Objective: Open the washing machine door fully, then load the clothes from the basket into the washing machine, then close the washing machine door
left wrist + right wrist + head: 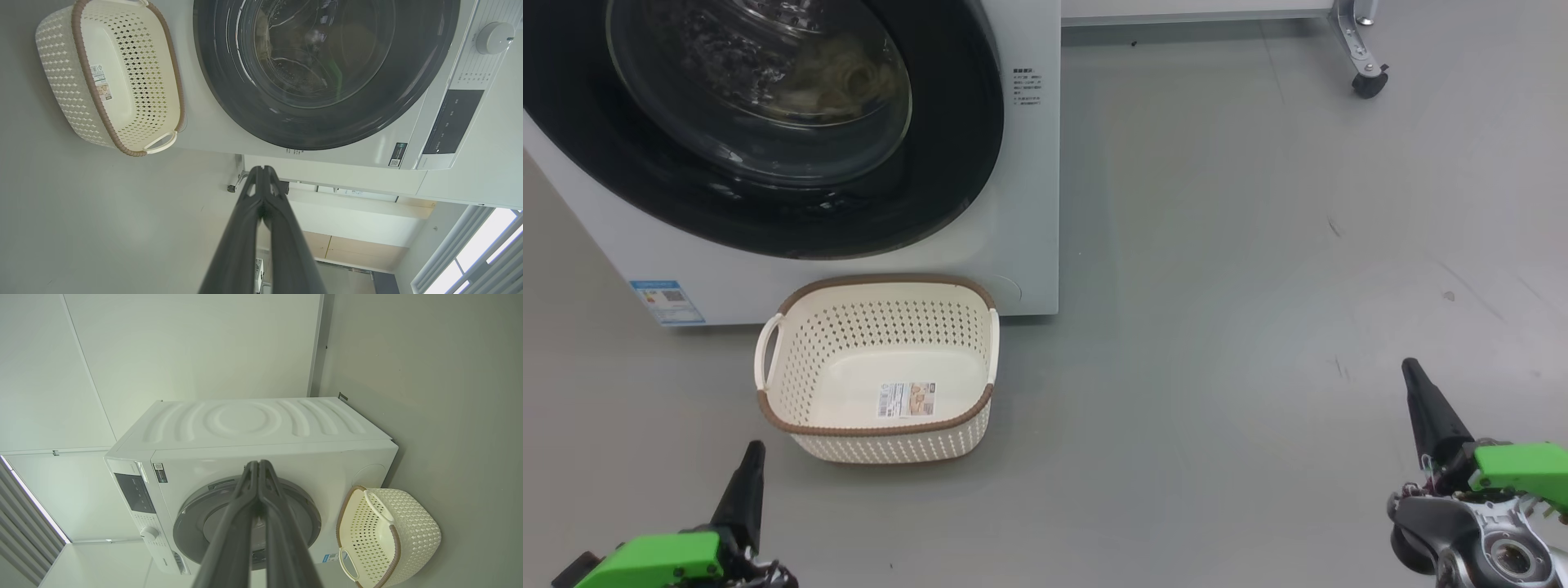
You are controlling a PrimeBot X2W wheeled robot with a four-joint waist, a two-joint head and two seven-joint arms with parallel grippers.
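- The large white front-loading washing machine point(1029, 204) sits at the top left of the head view. Its big round door with the glossy black rim and clear glass window point(947, 163) looks flush against the front, so it's shut as far as I can tell.
- Through the glass you can make out a pale cream-yellow bundle, the clothes point(845, 82), lying inside the drum. It's too murky to pick out any print.
- The small cream perforated plastic basket with the brown rim point(890, 445) stands on the grey floor point(1217, 286), right up against the washer's front and just below the door. There's nothing in it but the paper label point(904, 400) on its bottom. Parking it there makes sense, since it's a short trip from basket to drum.
- My read is that loading is done and the door is closed, so the job looks pretty much finished.
- The left gripper point(754, 449) is low at the bottom left, its two dark fingers pressed together into one spike and holding nothing. It points up toward the basket's near corner, close to it but not touching.
- The right gripper point(1413, 371) is at the bottom right, also pinched shut and empty, over bare floor well apart from the basket and washer.
- Both look like a parked, hands-off pose to me.
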